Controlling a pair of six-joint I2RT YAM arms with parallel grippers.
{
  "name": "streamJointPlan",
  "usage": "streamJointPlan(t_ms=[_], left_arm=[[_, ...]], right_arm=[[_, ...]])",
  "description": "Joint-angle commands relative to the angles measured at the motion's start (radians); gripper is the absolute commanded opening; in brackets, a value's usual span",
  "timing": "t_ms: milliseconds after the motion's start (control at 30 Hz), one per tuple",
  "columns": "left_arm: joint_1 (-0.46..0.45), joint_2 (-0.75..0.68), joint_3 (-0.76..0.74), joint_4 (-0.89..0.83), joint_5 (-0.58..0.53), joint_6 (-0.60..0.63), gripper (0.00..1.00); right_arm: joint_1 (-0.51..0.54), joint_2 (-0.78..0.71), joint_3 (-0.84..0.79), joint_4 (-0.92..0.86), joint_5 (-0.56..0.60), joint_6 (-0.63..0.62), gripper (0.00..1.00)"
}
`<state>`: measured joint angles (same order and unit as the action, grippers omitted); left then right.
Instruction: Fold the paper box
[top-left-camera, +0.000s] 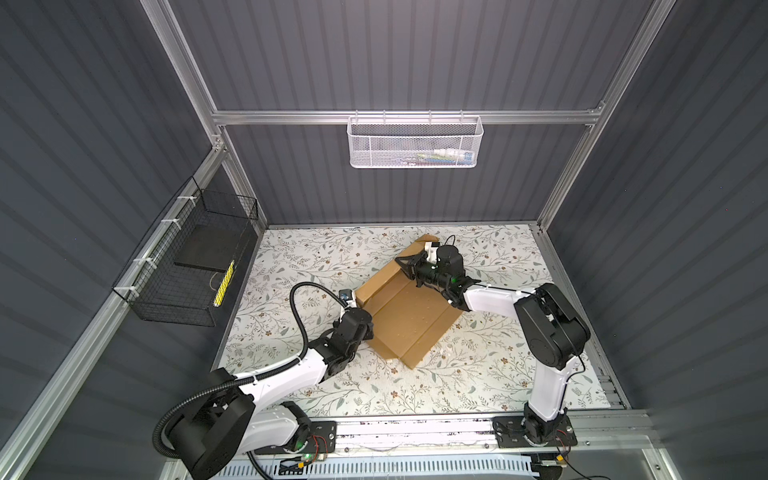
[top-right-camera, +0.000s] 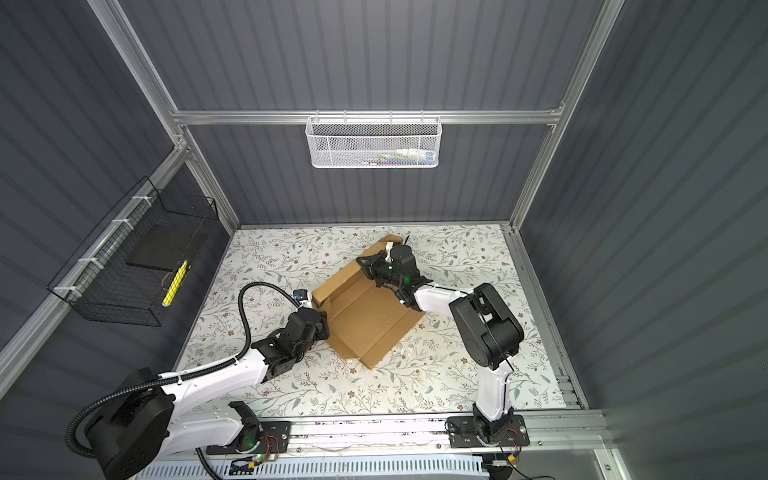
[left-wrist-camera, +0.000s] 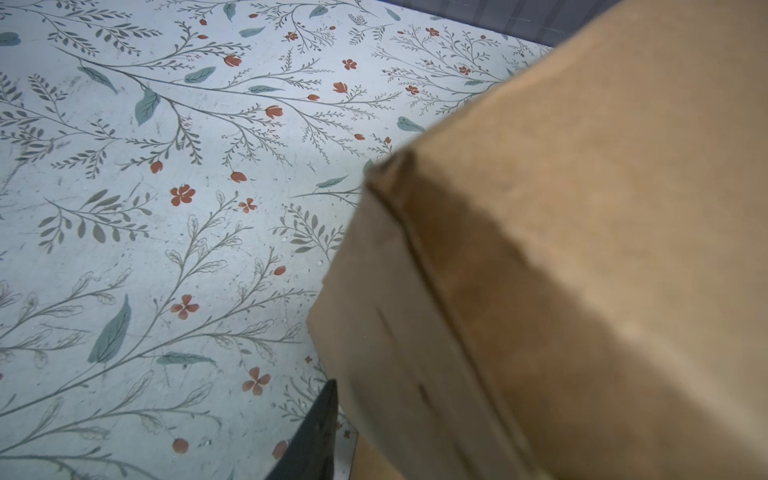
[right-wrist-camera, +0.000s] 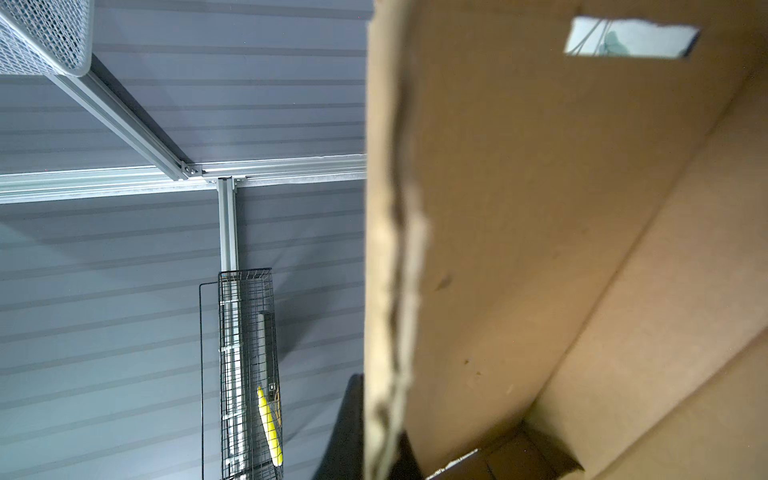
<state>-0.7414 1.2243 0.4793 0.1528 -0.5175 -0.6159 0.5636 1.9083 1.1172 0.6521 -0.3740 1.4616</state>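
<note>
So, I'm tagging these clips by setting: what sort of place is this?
Likely a robot lab work cell, not a home: grey panel walls on an aluminium frame, left arm and right arm mounted on a base rail, a floral-covered table bearing a paper box.

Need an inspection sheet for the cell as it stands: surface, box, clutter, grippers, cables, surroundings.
Surface: floral table cover, flat, lightly scuffed in the left wrist view.
Job's things: paper box mid-table, partly folded; far long wall raised, the rest lying open.
Clutter: small white scraps by the box's near corner.
Grippers: right gripper, jaws shut on the raised wall's edge; left gripper at the box's left corner, jaws mostly hidden, state unclear.
Cables: black corrugated hose loops up clear of the box; thin black cable loops behind the right gripper.
Surroundings: white mesh basket on the back rail, items inside; black wire basket on the left wall, holding a dark slab and a yellow item.
</note>
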Motion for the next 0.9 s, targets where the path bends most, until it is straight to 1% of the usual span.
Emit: streamJointPlan(t_ms=[0,67,233,433,633,867], left_arm=[[0.002,0.019,-0.024,0.028,-0.085,-0.040,0.39],[0.002,0.025,-0.021,0.038,-0.102,-0.039,0.39],[0.002,0.058,0.012,0.056,-0.152,-0.008,0.32],[0.002,0.104,0.040,0.082,-0.168,0.005,0.24],[0.002,0.121,0.047,0.093,-0.182,0.005,0.15],[0.002,0.121,0.060,0.088,-0.197,0.012,0.11]], right_arm=[[0.005,-0.010,-0.023,-0.022,-0.039,0.003,0.08],[0.007,-0.010,-0.021,-0.022,-0.038,0.004,0.08],[0.011,-0.010,-0.009,-0.029,-0.033,0.007,0.10],[0.015,-0.010,0.007,-0.045,-0.029,0.002,0.10],[0.016,-0.009,0.015,-0.049,-0.026,0.002,0.12],[0.016,-0.009,0.023,-0.057,-0.026,0.002,0.18]])
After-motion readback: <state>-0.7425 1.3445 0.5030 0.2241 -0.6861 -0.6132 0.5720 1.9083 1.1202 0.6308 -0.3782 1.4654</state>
